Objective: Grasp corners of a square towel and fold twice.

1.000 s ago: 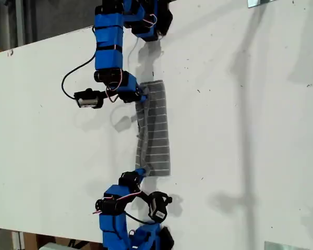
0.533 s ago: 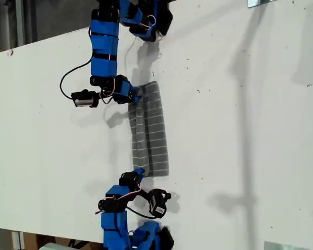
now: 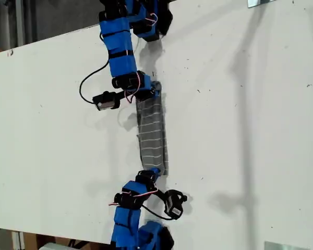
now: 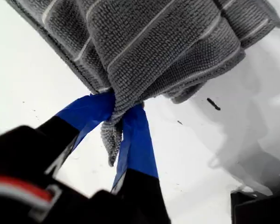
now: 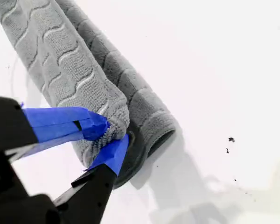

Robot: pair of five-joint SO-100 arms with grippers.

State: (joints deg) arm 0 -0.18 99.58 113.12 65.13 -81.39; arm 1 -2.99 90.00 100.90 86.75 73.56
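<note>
Our first hand clenched on bunched towel; our second hand pinches folded end. Exterior view alone shows whole strip, frame centre, on surface.

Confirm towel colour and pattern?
Grey with thin white stripes; the towel shows best in the first wrist view.

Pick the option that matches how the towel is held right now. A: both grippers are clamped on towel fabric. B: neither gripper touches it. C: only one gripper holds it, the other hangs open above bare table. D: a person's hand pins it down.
A: my first gripper pinches a bunch of the towel, and my second gripper grips its folded end.
</note>
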